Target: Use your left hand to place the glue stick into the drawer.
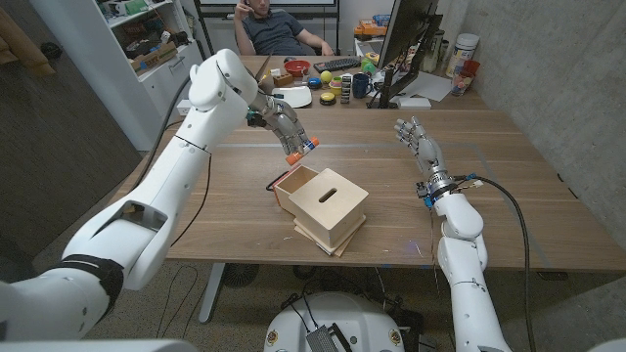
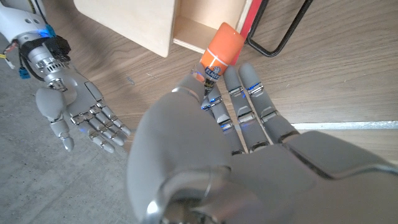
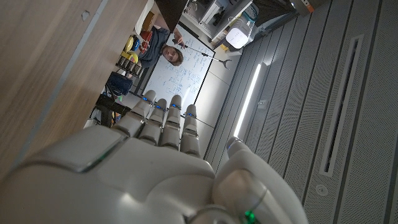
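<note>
Your glue stick, orange cap outward, sits pinched in the left robot hand, just above the centre of the head view, hovering over the open drawer of the wooden box. The fingers hide most of its body. Your right robot hand stands empty at centre right, fingers spread above the tabletop.

The orange-capped glue stick with a white and blue label is held in the robot's left hand, tilted, cap end pointing down toward the pale wooden box with a slot in its top. The box's small drawer is pulled open on the bench, with the glue stick above and just beside its opening.
</note>
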Controlling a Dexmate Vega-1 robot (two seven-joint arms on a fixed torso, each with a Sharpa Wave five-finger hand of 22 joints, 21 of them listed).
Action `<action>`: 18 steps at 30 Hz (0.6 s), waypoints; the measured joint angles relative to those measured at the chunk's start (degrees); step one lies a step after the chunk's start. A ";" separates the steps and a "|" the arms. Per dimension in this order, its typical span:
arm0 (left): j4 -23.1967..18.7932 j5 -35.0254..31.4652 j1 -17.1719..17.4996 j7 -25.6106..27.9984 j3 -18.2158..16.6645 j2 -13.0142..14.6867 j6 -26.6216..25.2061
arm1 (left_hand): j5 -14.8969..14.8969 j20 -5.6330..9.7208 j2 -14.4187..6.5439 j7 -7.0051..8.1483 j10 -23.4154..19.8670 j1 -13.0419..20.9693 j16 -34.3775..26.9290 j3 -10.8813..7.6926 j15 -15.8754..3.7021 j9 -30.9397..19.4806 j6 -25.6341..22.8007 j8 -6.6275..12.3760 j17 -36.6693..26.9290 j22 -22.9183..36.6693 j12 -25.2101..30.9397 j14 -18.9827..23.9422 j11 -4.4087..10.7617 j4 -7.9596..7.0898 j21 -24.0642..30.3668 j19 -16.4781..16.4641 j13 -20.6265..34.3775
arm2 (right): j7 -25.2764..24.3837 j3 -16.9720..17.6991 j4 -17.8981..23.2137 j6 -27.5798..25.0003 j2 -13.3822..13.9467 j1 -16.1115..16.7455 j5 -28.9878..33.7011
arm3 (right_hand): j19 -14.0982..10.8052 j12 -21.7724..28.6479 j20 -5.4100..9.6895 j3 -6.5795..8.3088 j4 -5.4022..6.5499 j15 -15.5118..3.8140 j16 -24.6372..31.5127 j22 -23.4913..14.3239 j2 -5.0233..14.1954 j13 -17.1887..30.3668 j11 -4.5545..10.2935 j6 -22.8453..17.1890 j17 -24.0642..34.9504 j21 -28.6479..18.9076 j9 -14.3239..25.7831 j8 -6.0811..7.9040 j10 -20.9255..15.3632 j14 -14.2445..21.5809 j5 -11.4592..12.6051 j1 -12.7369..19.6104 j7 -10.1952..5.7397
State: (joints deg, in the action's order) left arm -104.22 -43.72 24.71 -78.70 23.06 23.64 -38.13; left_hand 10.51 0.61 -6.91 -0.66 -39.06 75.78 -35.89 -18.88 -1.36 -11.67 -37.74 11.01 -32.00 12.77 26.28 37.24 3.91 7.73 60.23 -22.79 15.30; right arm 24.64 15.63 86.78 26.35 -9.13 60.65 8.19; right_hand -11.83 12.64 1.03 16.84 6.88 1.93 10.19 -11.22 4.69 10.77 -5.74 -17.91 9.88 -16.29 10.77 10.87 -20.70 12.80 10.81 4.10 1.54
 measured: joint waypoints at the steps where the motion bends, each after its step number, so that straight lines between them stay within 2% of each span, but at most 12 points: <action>1: -0.15 1.04 -0.11 -0.04 0.18 0.35 0.18 | 0.02 0.00 -0.01 0.09 0.00 -0.01 0.00 0.00 0.00 0.00 0.09 0.00 0.00 0.00 0.00 0.00 0.00 0.00 0.00 0.00 0.01 | -0.17 -0.09 0.18 0.01 -0.05 0.16 0.04 | 0.00 0.00 0.00 0.00 0.00 0.00 0.00 0.00 0.00 0.00 0.00 0.00 0.00 0.00 0.00 0.00 0.00 0.00 0.00 0.00 0.00; 10: -2.10 5.98 -0.46 -0.17 2.19 2.65 1.23 | 0.21 0.24 -0.36 0.18 0.30 -0.36 0.18 0.00 -0.09 0.00 0.18 0.00 0.30 -0.48 -0.19 0.08 0.30 0.00 0.45 0.24 0.07 | -0.93 -0.50 1.14 0.07 -0.33 0.97 0.12 | -0.21 0.00 -0.21 -0.24 -0.24 0.00 0.00 0.00 0.00 0.00 0.01 -0.22 0.00 0.00 0.00 0.00 0.01 0.00 0.00 0.00 -0.22; 18: -4.74 6.76 -0.54 -0.16 4.63 4.50 1.82 | 0.21 0.42 -0.36 0.88 0.62 -0.36 0.56 -0.02 -0.12 -0.02 0.89 0.01 0.77 -0.80 0.02 0.09 0.62 0.02 0.45 0.42 0.09 | -1.24 -0.75 1.80 0.06 -0.42 1.48 0.12 | -0.21 0.00 -0.21 -0.24 -0.24 0.00 0.00 0.00 0.00 0.00 0.01 -0.22 0.00 0.00 -0.10 0.00 0.01 0.00 0.00 0.00 -0.22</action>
State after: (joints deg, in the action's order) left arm -108.96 -36.96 24.16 -78.86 27.70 28.15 -36.31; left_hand 10.72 1.03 -7.27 0.22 -38.43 75.42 -35.32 -18.90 -1.48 -11.69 -36.84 11.02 -31.23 11.97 26.30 37.33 4.53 7.75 60.68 -22.37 15.39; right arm 23.41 14.89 88.58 26.42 -9.54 62.13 8.31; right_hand -12.03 12.64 0.82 16.61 6.65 1.93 10.19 -11.22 4.69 10.77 -5.73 -18.12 9.88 -16.29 10.67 10.87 -20.69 12.80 10.81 4.10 1.32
